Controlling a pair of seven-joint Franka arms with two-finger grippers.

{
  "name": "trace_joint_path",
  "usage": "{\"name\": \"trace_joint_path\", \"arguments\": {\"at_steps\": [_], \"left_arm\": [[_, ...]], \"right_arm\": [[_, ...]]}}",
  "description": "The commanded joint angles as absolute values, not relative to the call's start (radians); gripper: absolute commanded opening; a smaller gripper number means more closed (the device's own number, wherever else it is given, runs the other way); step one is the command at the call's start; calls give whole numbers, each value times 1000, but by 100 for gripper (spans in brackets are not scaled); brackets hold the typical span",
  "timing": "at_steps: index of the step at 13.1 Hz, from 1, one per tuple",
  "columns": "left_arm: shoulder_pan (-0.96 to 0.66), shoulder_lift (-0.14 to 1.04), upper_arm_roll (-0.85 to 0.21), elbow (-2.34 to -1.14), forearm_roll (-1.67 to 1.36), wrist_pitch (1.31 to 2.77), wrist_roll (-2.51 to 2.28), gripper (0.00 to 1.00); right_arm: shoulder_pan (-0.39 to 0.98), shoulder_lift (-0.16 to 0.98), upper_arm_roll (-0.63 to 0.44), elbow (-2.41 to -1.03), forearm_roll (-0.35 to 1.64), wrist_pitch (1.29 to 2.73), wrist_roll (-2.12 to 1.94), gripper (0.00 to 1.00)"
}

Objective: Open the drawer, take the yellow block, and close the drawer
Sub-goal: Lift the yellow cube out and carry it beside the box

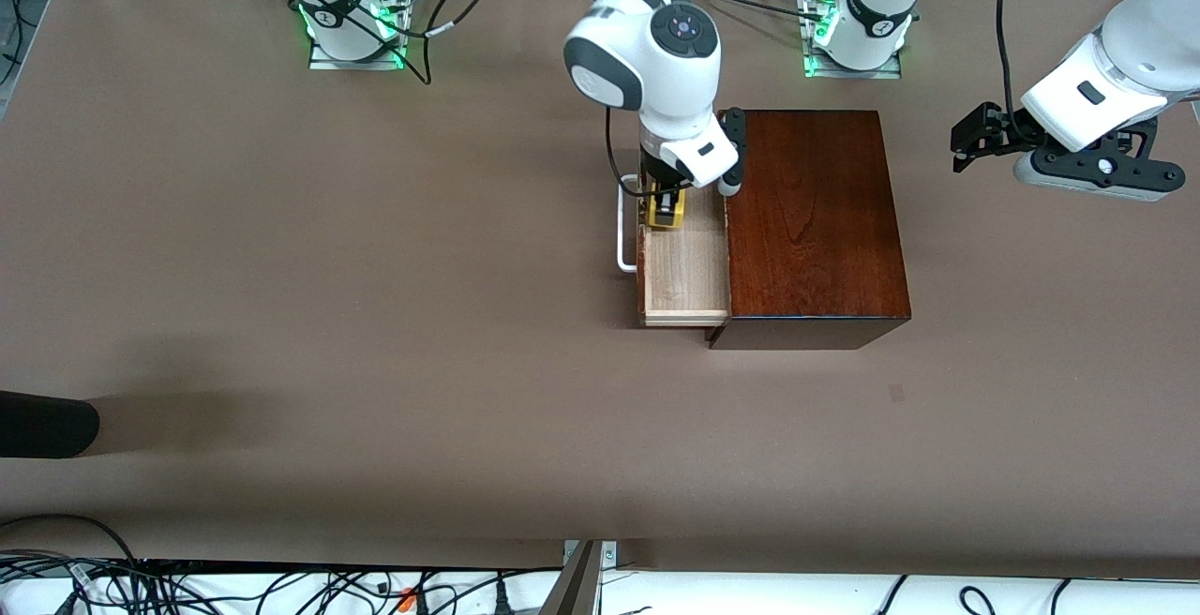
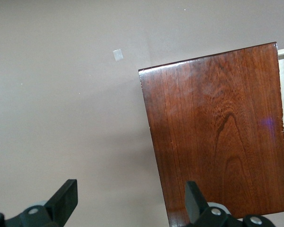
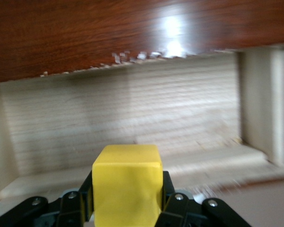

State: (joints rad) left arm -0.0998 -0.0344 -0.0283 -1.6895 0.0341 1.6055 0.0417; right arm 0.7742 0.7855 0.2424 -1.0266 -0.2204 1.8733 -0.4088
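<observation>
Front view shows the drawer (image 1: 685, 263) pulled out of the mahogany box (image 1: 814, 221) toward nine o'clock, its white handle (image 1: 624, 232) leading. Right tool (image 1: 667, 205) has risen out of the tray's twelve o'clock end, clamped on the yellow block (image 1: 667, 212); in the right wrist view the yellow block (image 3: 128, 182) sits squarely between the fingers (image 3: 173, 203), pale tray floor around it, nothing else visible inside. Lifting has brought the block clear of the tray walls. Left tool (image 1: 975, 139) waits, spread wide, above bare worktop (image 1: 375, 315) at the box's three o'clock.
</observation>
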Motion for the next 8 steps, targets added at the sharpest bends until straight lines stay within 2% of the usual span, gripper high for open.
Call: {"name": "trace_joint_path", "arguments": {"at_steps": [1,5,8], "left_arm": [[-89,-43,-34,-1677,25,1586,51,100],[-89,-43,-34,-1677,25,1585,49,100],[-89,-43,-34,-1677,25,1585,49,100]], "right_arm": [[704,677,235,-1008,-126,1792,-413,0],[526,546,232,-1012,-72,1671,-410,0],[425,494,141,-1014,-25,1565,-405,0]]}}
